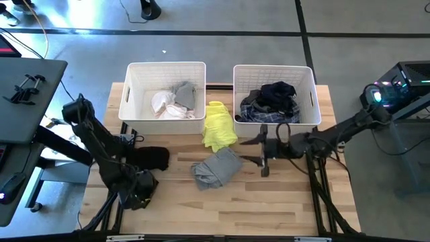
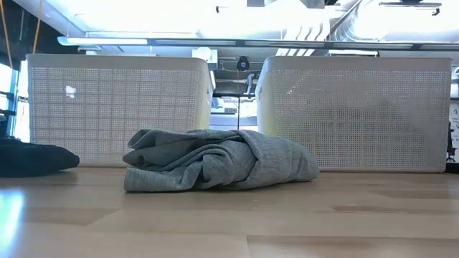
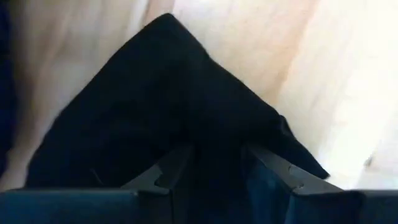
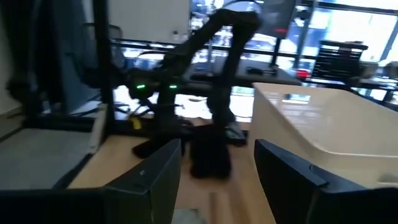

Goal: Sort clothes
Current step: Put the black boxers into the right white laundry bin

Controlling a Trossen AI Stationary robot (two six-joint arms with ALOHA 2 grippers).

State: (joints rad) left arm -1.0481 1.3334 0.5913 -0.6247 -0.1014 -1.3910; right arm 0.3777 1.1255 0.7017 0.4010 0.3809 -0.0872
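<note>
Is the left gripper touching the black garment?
Touching. In the left wrist view, the left gripper has its jaws around the black garment, with fabric between them.

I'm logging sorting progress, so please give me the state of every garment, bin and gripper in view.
Grey garment: crumpled on table, unsorted.
Yellow garment: on table between bins.
Black garment: on table, left gripper part open around it.
Left bin: holds white and grey clothes.
Right bin: holds black and plaid clothes.
Right gripper: open, empty, above table.
</note>
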